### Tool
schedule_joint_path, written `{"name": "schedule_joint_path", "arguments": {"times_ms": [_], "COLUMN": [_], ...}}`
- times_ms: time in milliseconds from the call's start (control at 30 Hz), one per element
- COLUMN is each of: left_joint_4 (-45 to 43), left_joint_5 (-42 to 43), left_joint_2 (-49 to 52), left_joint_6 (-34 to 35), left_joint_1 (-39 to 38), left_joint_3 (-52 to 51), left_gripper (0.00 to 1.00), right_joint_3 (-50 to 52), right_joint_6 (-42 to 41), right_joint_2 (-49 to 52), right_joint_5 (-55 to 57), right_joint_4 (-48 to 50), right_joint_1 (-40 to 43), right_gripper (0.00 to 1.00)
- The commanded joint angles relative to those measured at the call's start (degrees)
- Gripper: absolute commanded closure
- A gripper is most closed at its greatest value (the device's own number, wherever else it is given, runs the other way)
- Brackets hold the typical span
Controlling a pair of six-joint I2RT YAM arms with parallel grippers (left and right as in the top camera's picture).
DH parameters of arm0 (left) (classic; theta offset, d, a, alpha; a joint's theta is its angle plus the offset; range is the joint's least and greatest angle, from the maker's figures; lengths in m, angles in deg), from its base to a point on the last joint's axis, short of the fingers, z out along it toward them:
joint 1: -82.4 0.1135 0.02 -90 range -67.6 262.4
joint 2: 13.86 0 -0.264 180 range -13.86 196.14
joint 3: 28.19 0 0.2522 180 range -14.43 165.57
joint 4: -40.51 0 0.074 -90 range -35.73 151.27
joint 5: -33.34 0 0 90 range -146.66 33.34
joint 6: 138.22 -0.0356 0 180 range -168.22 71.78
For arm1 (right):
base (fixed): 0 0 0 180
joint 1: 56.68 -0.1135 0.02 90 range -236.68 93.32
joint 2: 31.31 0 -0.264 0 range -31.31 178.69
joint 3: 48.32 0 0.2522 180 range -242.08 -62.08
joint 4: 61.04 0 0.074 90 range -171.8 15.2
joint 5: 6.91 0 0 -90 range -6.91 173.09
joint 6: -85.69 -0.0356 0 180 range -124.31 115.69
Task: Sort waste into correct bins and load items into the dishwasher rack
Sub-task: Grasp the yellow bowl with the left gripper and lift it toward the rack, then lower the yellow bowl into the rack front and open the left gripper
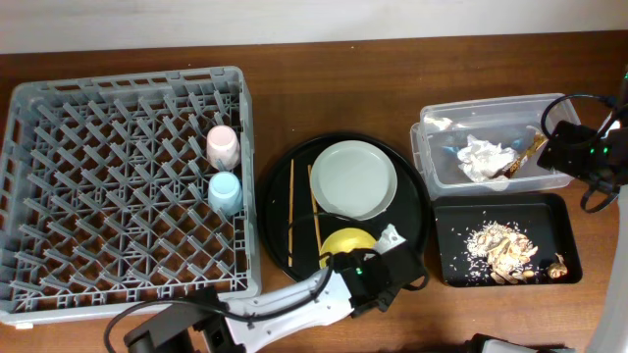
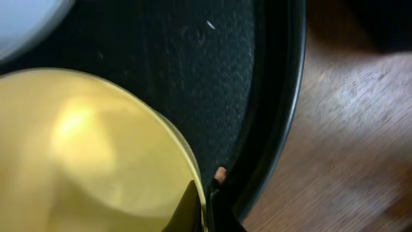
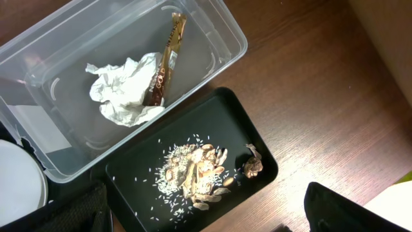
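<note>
My left gripper [image 1: 361, 267] is shut on the rim of the yellow bowl [image 1: 345, 241] at the front of the round black tray; the left wrist view shows its fingers [image 2: 206, 209] pinching the bowl's rim [image 2: 96, 154]. The grey-white plate [image 1: 353, 179] lies on that tray. The pink cup [image 1: 223, 147] and blue cup [image 1: 225, 191] stand in the grey dishwasher rack [image 1: 108, 186]. The clear tub [image 1: 442, 167] holds the white tissue [image 3: 122, 90] and gold-brown wrapper [image 3: 164, 61]. The black rectangular tray [image 3: 129, 187] holds food scraps with rice [image 3: 193, 171]. My right gripper [image 3: 206, 219] is open and empty above the bins.
The round black tray [image 1: 280, 211] holds two wooden chopsticks [image 1: 291, 211] left of the plate. A small crumb [image 2: 221, 172] lies by the tray's rim [image 2: 277, 96]. Brown wooden table [image 2: 347, 148] surrounds everything. The right arm [image 1: 579, 147] hangs over the tub's right end.
</note>
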Motion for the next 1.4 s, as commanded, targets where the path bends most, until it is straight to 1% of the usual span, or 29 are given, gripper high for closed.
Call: {"name": "schedule_joint_path", "arguments": {"times_ms": [0,133,167,200,267,333,400,467,500,533,600,700,767,800,867,967,1100,1167,1233,1367], "left_joint_4": [4.39,16.85,20.0,22.97,25.62,27.91,31.23,34.6,36.61,37.88,40.85,42.91,42.88,42.86,41.88,37.31,34.82,33.51,32.74,32.72], "left_joint_5": [-4.9,-1.79,0.42,4.35,14.84,26.93,40.33,59.08,69.61,74.49,79.95,86.95,91.03,92.15,93.37,93.35,93.24,91.36,88.7,88.26], "left_joint_2": [-6.93,-14.34,-16.28,-18.75,-23.32,-27.52,-30.67,-32.2,-32.22,-32.11,-31.54,-30.58,-29.57,-29.2,-28.39,-26.84,-24.5,-23.32,-21.84,-18.73], "left_joint_6": [-2.75,-2.89,-2.95,-4.04,-6.4,-9.46,-13.7,-20.57,-25.31,-28.13,-33.66,-40.41,-43.25,-43.43,-44.74,-44.72,-44.74,-44.74,-45.13,-46.71], "left_joint_1": [0.81,5.01,6.78,9.4,15.34,23.32,33.24,44.48,50.6,54.21,61.44,69.88,75.19,76.54,78.51,80.5,84.08,86.05,87.95,90.25], "left_joint_3": [7.02,15.91,18.01,19.96,21.29,21.27,21.2,20.57,19.69,18.71,15.23,8.0,1.88,-0.48,-5.29,-11.61,-15.58,-16.72,-16.81,-16.81], "left_gripper": [1.0,1.0,1.0,1.0,1.0,1.0,1.0,1.0,1.0,1.0,1.0,1.0,1.0,1.0,1.0,1.0,1.0,1.0,1.0,1.0], "right_joint_3": [-0.04,-0.04,-0.04,-0.04,-0.04,-0.04,-0.04,-0.04,-0.04,-0.04,-0.04,-0.04,-0.04,-0.04,-0.04,-0.04,-0.04,-0.04,-0.04,-0.04], "right_joint_6": [-0.83,-0.83,-0.83,-0.83,-0.83,-0.83,-0.83,-0.83,-0.83,-0.83,-0.83,-0.83,-0.83,-0.83,-0.83,-0.83,-0.83,-0.83,-0.83,-0.83], "right_joint_2": [0.15,0.15,0.15,0.15,0.15,0.15,0.15,0.15,0.15,0.15,0.15,0.15,0.15,0.15,0.15,0.15,0.15,0.15,0.15,0.15], "right_joint_5": [1.11,1.09,1.11,1.11,1.11,1.11,1.11,1.11,1.09,1.11,1.11,1.11,1.11,1.11,1.09,1.11,1.11,1.09,1.11,1.11], "right_joint_4": [0.17,0.17,0.17,0.17,0.17,0.17,0.17,0.17,0.17,0.17,0.17,0.17,0.2,0.17,0.17,0.17,0.2,0.17,0.17,0.17], "right_joint_1": [0.37,0.37,0.37,0.37,0.37,0.37,0.37,0.37,0.37,0.37,0.37,0.37,0.37,0.37,0.37,0.37,0.37,0.37,0.37,0.37], "right_gripper": [0.01,0.01,0.01,0.01,0.01,0.01,0.01,0.01,0.01,0.01,0.01,0.01,0.01,0.01,0.01,0.01,0.01,0.01,0.01,0.01]}}
